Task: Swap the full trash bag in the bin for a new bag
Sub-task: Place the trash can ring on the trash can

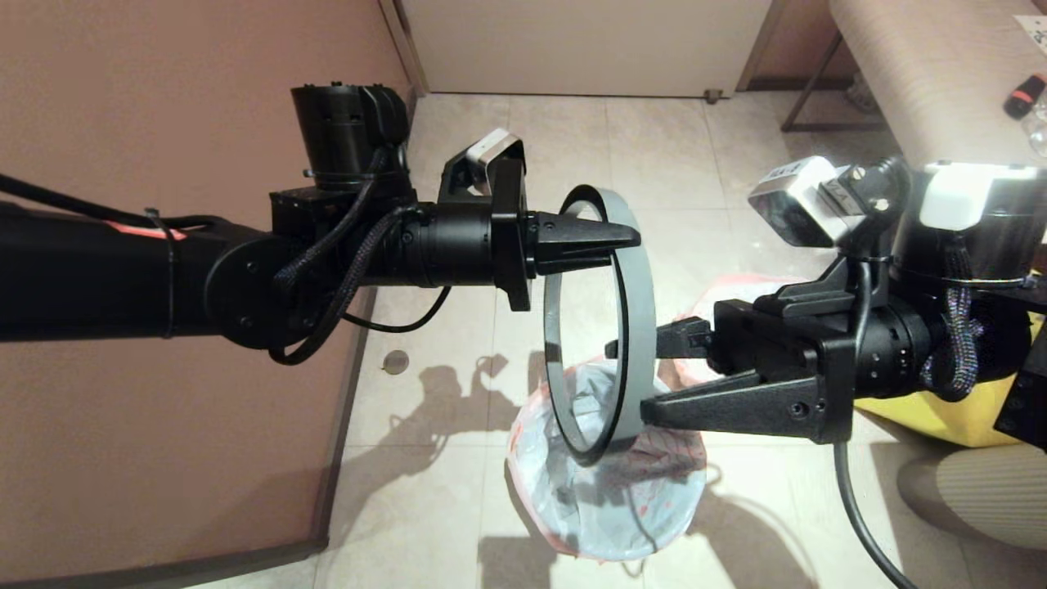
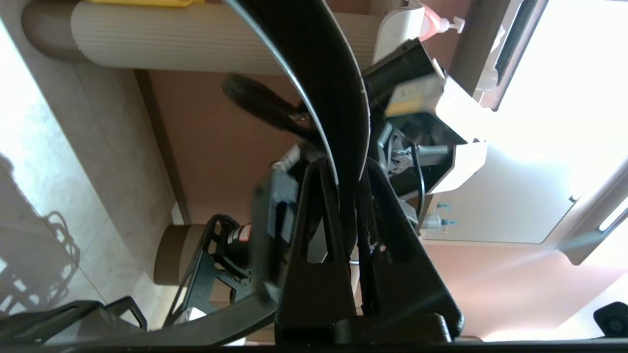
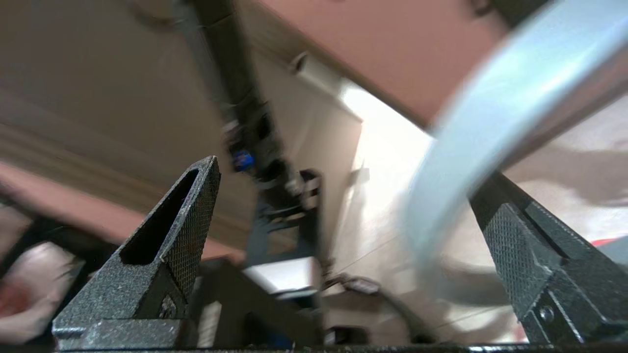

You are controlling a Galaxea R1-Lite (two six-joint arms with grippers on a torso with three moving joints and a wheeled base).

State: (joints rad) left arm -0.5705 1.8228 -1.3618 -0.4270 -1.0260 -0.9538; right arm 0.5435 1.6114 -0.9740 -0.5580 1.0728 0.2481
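The grey ring (image 1: 630, 311) of the bin is held lifted off and turned on edge, well above the floor (image 1: 572, 147), so that the bag mouth below is left free. The left hand (image 1: 609, 237) is clamped shut on the upper part of the ring, with its fingers pinching the band from both faces; the left wrist view shows the band (image 2: 333, 98) running between the two closed fingers. The right hand (image 1: 646, 376) is spread wide at the lower part of the ring, one finger on each side of the band, without a grip on it; the placement appears intended for a second hold or a transfer of the ring. A pink-rimmed bag (image 1: 605, 483) stands open directly beneath the ring on the floor, near the middle of the tiled area; its film hides the bin body, and whether bottles lie inside cannot be told. A second patch of pink-edged film (image 1: 728, 294) lies behind the right hand. A yellow bag (image 1: 941, 417) sits toward the right edge of the floor.
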